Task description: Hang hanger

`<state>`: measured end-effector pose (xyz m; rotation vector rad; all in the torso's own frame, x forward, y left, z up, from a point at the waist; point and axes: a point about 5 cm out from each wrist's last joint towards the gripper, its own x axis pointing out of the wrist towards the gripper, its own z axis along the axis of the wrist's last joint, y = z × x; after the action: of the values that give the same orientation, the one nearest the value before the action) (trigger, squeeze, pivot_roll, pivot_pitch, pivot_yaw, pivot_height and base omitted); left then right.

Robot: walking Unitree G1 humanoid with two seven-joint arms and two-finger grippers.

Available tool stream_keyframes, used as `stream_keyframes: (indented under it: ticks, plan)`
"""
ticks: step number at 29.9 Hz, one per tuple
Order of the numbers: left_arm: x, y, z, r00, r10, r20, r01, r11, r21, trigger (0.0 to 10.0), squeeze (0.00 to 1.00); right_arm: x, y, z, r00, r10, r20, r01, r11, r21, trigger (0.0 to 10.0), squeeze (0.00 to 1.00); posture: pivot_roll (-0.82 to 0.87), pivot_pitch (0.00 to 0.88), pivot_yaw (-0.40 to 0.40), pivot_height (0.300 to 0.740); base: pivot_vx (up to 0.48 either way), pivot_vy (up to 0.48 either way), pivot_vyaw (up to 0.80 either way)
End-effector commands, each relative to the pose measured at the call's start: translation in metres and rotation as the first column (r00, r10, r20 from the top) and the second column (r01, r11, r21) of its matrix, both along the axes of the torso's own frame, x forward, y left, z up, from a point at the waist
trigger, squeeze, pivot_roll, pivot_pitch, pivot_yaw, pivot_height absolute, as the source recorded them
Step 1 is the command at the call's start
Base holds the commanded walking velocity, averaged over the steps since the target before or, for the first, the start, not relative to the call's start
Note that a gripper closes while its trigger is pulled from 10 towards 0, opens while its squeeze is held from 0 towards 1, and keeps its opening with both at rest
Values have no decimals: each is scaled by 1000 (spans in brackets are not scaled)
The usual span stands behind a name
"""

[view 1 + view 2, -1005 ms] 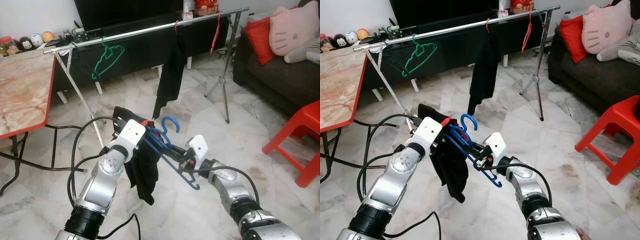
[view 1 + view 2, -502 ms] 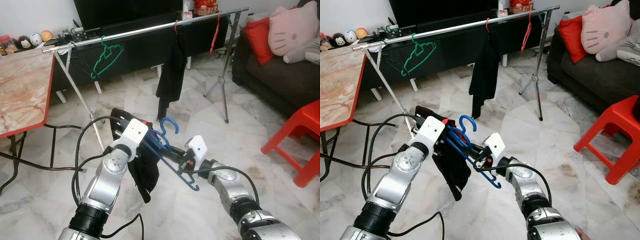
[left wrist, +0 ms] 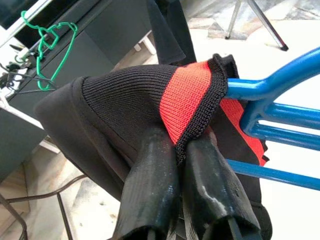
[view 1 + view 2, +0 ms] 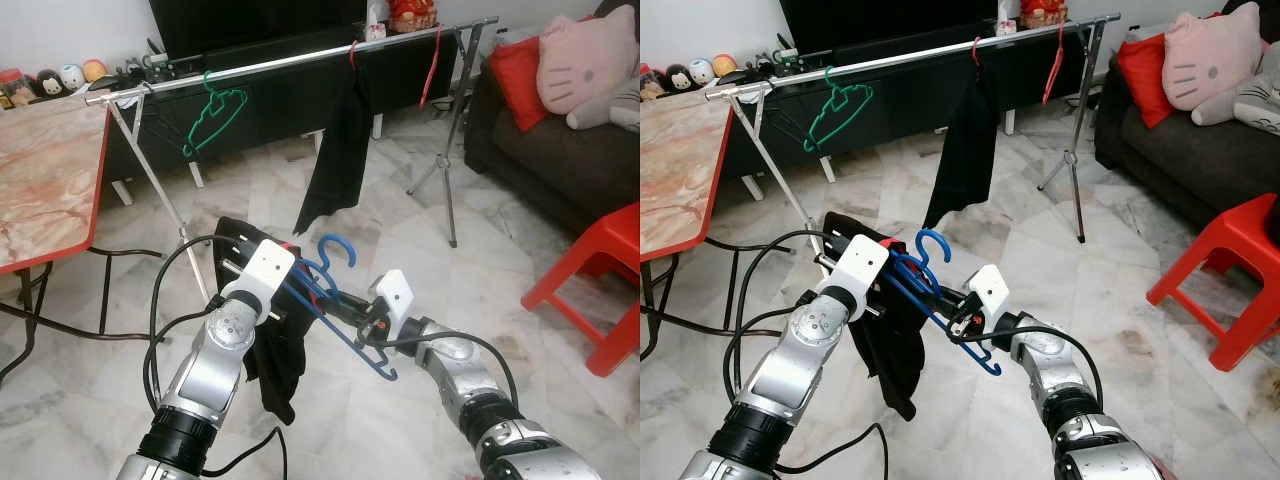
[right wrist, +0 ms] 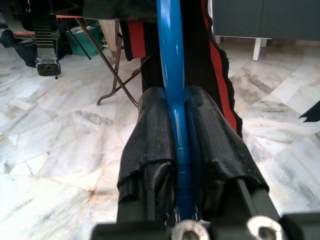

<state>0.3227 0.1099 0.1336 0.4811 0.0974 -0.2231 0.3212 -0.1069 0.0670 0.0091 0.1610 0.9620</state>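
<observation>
Right gripper (image 5: pixel 175 165): fingers clamped on the bar of the blue hanger (image 4: pixel 335 300), which runs straight out between them. Left gripper (image 3: pixel 182 165): fingers pressed together on the red-and-black ribbed edge of a black garment (image 4: pixel 275 360), just beside the hanger's blue arms; the cloth droops below the fingers. Well beyond both sets of fingers stands the clothes rail (image 4: pixel 290 62), carrying a green hanger (image 4: pixel 213 118), a hung black garment (image 4: pixel 340 150) and a red hanger (image 4: pixel 432 62). No readable writing or labels anywhere.
</observation>
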Motion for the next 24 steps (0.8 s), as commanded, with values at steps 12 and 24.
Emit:
stream_keyframes:
  ticks: [12,24]
  plan:
    - [9,22,21,979,162,123,-157,986,-51,0,0,-13,0,-18,994,111,-21,-113,973,-202,0,0,-94,0,39,740,0,0,0]
    - [11,54,17,942,301,149,-304,953,-6,0,0,-40,-20,-52,975,169,-146,-212,906,-365,0,0,-105,0,40,740,0,0,0]
